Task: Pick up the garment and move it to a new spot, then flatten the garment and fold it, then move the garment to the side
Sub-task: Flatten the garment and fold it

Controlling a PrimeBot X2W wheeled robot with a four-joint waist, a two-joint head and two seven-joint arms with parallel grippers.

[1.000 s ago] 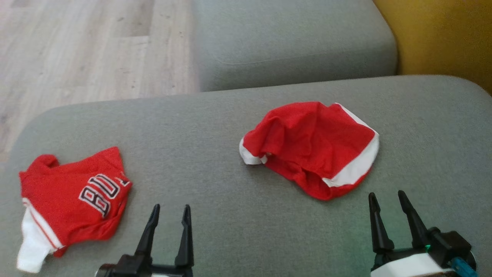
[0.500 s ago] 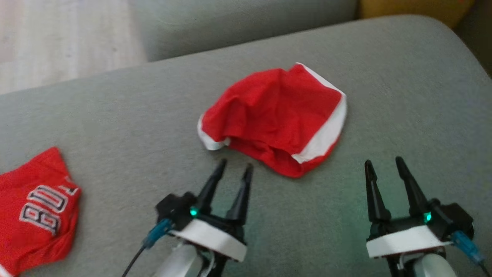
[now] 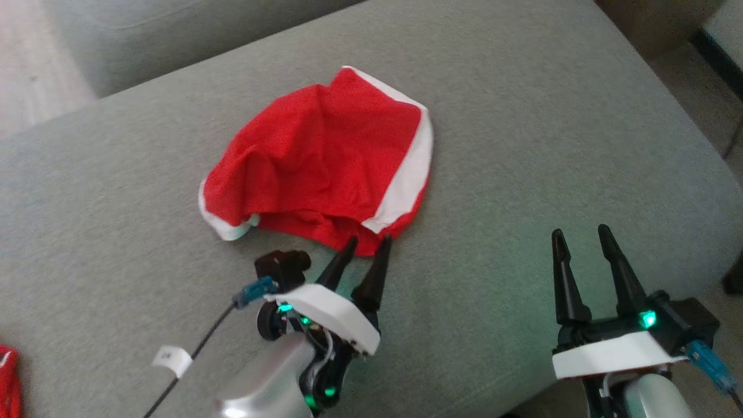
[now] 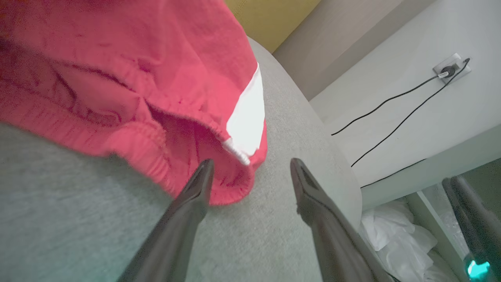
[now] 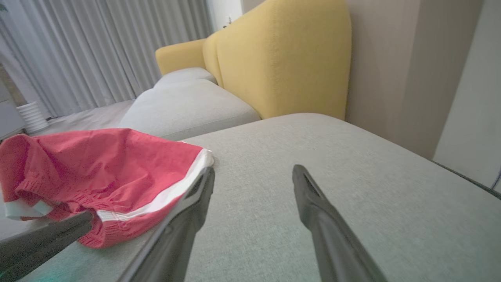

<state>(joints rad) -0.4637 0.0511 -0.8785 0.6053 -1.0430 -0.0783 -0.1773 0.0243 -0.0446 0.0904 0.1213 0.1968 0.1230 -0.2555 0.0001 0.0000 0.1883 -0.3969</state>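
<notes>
Red shorts (image 3: pixel 316 154) with white trim lie crumpled mid-frame on the grey sofa cushion (image 3: pixel 522 116). The left gripper (image 3: pixel 370 241), jaws apart, sits just at their lower hem. The right gripper (image 3: pixel 581 231), jaws apart, is at lower right.

I read the garment (image 3: pixel 316 157) as plain bright red, with a broad white stripe down the side facing the sofa cushion's (image 3: pixel 522 116) right edge and a white trim at its left hem. The cushion is an even grey weave. The left gripper (image 3: pixel 370 241) and right gripper (image 3: pixel 581 231) both show black fingers, a white collar, a green light and a blue connector. At the cushion's near left corner I see a sliver of another red cloth (image 3: pixel 7 377). The right wrist view gives me a mustard-yellow backrest (image 5: pixel 282 58) and pale grey curtains (image 5: pixel 98 51) in vertical pleats.
</notes>
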